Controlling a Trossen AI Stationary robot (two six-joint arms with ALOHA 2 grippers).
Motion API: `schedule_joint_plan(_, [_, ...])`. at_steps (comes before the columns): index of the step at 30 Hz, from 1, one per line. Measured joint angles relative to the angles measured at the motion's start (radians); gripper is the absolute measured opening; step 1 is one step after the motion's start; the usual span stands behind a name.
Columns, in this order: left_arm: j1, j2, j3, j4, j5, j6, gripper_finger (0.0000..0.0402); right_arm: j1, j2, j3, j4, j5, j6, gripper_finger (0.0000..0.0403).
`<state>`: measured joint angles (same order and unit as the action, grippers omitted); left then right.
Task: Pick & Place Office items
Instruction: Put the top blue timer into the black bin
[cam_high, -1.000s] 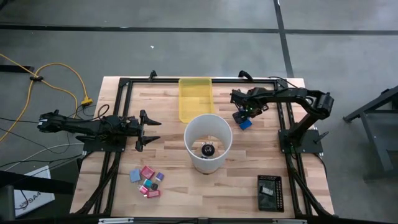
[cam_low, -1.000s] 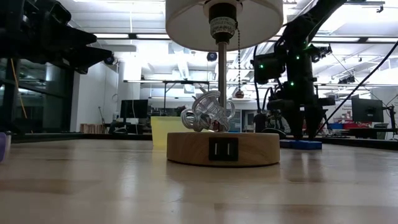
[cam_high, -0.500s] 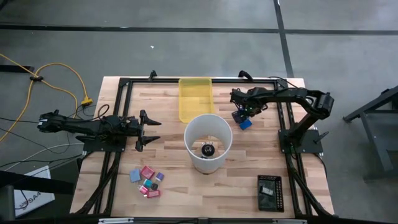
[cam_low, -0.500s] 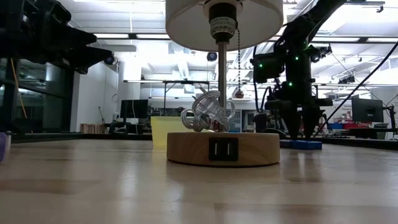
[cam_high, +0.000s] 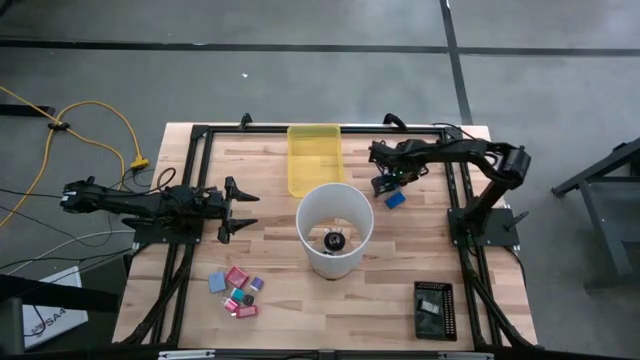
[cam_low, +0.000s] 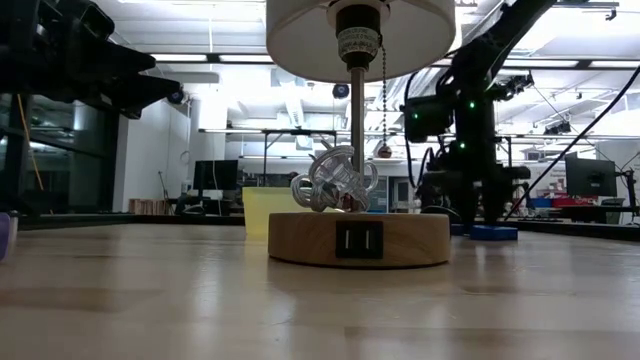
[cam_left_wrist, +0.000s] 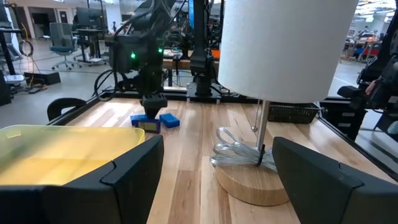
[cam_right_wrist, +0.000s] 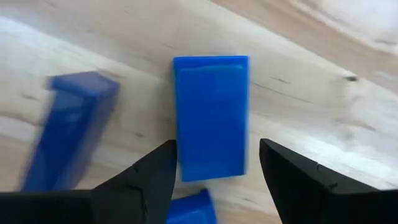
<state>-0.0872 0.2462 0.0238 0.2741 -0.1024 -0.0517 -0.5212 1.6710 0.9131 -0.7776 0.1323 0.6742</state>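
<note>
Since the earlier frame, the right gripper (cam_high: 383, 186) has been shifted off the flat bright-blue rectangular block (cam_high: 395, 199). Its arm is stretched across the table, fingers part-open and empty over another blue block (cam_right_wrist: 211, 126). The left gripper (cam_high: 243, 210) is held wide open.

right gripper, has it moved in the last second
Yes. In the high view the right gripper has shifted slightly toward the yellow tray, leaving the blue block uncovered.
</note>
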Motion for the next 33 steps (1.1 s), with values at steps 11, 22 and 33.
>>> schedule_joint_plan(11, [0.000, 0.000, 0.000, 0.000, 0.000, 0.000, 0.0293, -0.017, -0.002, 0.002, 0.021, -0.001, -0.023, 0.0217])
schedule_joint_plan(22, [0.000, 0.000, 0.000, 0.000, 0.000, 0.000, 0.0293, -0.018, -0.002, 0.002, 0.042, -0.008, -0.050, 0.0217])
schedule_joint_plan(33, [0.000, 0.000, 0.000, 0.000, 0.000, 0.000, 0.0293, -0.018, 0.036, 0.005, 0.050, -0.019, -0.069, 0.0217])
